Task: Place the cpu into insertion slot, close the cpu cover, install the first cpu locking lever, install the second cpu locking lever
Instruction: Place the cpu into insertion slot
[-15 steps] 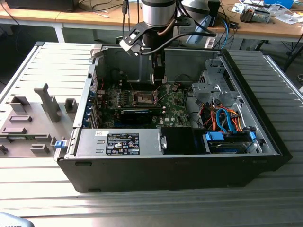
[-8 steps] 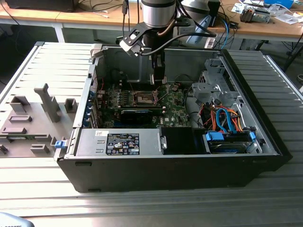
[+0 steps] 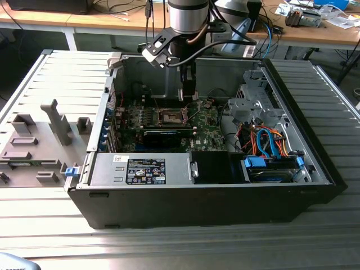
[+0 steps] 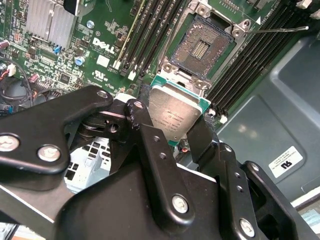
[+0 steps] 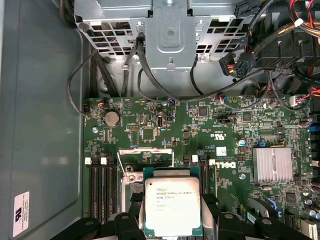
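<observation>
Looking at the second wrist view, the fingers (image 4: 144, 122) are clamped on the cpu (image 4: 175, 112) by two opposite edges. Its silver top faces the cam and a bit of green edge shows. The chip's up in the air, not seated. The insertion slot (image 4: 200, 47) sits bare beyond it, dark centre and silver rim exposed, near the chip but not touching. One thin wire locking lever (image 4: 280, 29) lies swung out over the black memory slots (image 4: 150, 35) beside the socket.

First wrist view has the same grip on the cpu (image 5: 172, 205), w/ the green motherboard (image 5: 200, 130) spread out past it. The cpu cover (image 5: 145, 151) looks flipped up just beyond the chip, tho I only get it edge-on.

In the exterior view the arm (image 3: 188, 17) drops into the open pc case (image 3: 197, 208). The fingers hang at approx 1 o'clock from the slot (image 3: 170, 117), close over the board. A long black card (image 3: 163, 136) is at 6 o'clock from the slot, and the drive cage w/ orange + blue cables (image 3: 264, 140) is at approx 4 o'clock. The case lies on a ribbed metal surface (image 3: 169, 247), w/ a grey fixture tray (image 3: 34, 152) at 9 o'clock of the case.
</observation>
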Available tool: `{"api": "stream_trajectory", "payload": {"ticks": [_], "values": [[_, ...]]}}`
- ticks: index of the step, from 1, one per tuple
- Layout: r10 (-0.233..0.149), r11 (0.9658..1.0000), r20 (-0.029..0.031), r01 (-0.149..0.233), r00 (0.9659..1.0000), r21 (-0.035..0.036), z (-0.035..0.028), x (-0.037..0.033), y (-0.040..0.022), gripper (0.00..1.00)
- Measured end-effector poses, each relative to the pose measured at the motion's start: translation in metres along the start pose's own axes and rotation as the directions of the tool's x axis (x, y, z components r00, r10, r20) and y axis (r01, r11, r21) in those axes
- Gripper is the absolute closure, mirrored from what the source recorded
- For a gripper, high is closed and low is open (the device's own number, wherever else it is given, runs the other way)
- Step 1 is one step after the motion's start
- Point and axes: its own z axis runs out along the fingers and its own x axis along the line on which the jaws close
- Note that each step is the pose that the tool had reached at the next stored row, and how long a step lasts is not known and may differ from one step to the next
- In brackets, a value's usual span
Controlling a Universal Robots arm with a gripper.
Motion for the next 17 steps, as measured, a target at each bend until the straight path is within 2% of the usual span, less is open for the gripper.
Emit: {"api": "stream_trajectory", "payload": {"ticks": [4,5,7,9,12,17], "values": [[0.000,1.0000,0.0030,0.000,1.0000,0.0000,0.0015,0.0013,-0.0004,0.45],[-0.001,1.0000,0.0058,0.001,1.0000,0.0000,0.0019,0.0019,-0.0006,0.45],[-0.004,1.0000,0.0157,0.004,0.9999,-0.0002,0.0026,0.0030,-0.0009,0.45],[-0.006,1.0000,0.0188,0.006,0.9998,-0.0001,0.0030,0.0037,-0.0011,0.45],[-0.015,0.9999,0.0274,0.015,0.9995,0.0000,0.0038,0.0052,-0.0016,0.45],[-0.019,0.9998,0.0332,0.019,0.9993,0.0001,0.0046,0.0055,-0.0020,0.45]]}}
